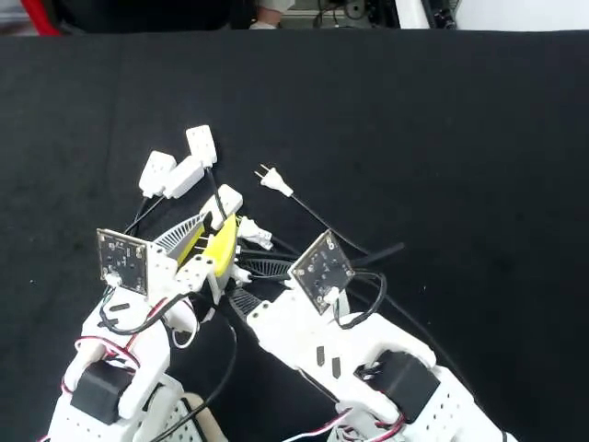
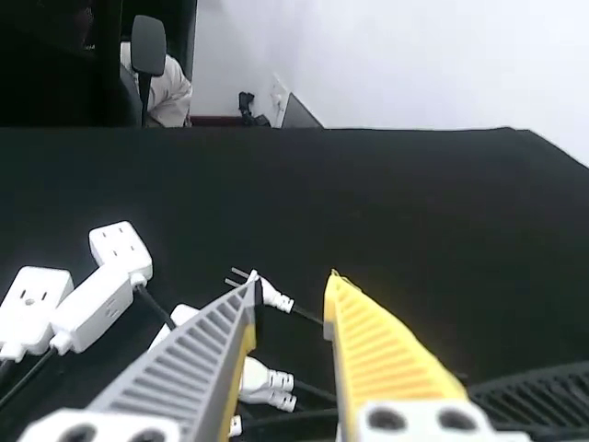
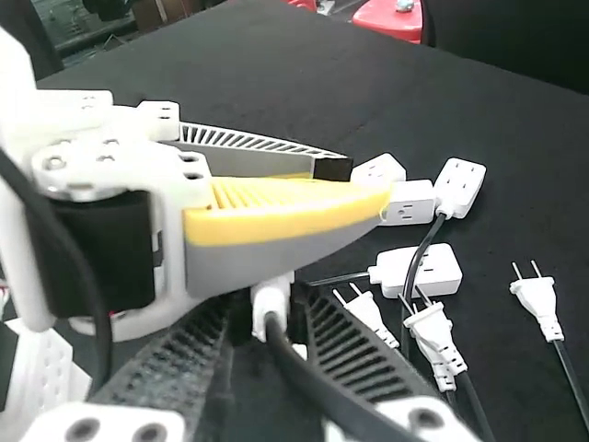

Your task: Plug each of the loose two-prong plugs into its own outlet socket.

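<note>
Black-fingered right gripper (image 3: 273, 315) seemingly clamps a white plug (image 3: 271, 299) (cord (image 3: 304, 376) trailing), while the left gripper (image 2: 290, 284) stands only slightly open.

You have wide open table (image 1: 460, 138) far off and to the right. Close in, the left gripper (image 2: 291, 282) is beside the right gripper (image 3: 274, 296) and its held plug (image 3: 271, 311). Sockets (image 1: 179, 168), cords (image 1: 317, 216) and other plugs (image 3: 433, 336) crowd around.

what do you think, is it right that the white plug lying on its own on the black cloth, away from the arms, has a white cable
Not quite. The plug lying on its own on the black cloth, away from the arms, is white, but its cable is black, not white. The high view shows it.
</note>
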`<state>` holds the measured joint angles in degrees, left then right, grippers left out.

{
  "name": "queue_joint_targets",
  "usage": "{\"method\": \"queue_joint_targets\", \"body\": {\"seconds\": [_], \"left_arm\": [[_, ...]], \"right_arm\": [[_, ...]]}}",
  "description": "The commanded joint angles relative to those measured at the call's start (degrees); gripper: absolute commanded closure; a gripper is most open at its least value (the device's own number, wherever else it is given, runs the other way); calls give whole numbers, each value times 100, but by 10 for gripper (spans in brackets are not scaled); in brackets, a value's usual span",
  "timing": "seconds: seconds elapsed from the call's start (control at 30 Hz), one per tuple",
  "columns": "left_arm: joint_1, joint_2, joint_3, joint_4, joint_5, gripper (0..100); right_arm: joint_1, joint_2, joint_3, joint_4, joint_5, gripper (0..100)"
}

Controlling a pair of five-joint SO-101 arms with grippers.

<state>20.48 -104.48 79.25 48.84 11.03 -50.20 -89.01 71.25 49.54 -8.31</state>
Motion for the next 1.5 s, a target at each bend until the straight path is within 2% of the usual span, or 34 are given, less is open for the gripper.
{"method": "queue_joint_targets", "body": {"seconds": [0.0, 0.1, 0.63, 0.8, 0.93, 1.03, 1.2, 1.37, 1.47], "left_arm": [[321, -9, 57, 352, -88, 870], [690, -9, 136, 387, -97, 870], [611, 0, 92, 422, -114, 866], [-549, -9, -268, 431, -475, 866], [-1947, -9, -646, 501, -765, 869], [-2800, -9, -840, 1029, -879, 867], [-3785, -9, -585, 1732, -1389, 870], [-5068, -9, -365, 1811, -1697, 870], [-5569, -9, -40, 1811, -1688, 870]], "right_arm": [[-35, -40, -127, -79, 44, 987], [-35, -40, -136, -53, 44, 987], [-26, -40, -136, -35, 44, 987], [-26, 40, -233, 149, 9, 987], [343, 409, -585, 369, -220, 987], [440, 1086, -760, 334, -352, 987], [475, 2651, -1288, 237, -703, 987], [475, 4092, -1859, 211, -1046, 987], [484, 4743, -2079, 211, -1196, 987]]}}
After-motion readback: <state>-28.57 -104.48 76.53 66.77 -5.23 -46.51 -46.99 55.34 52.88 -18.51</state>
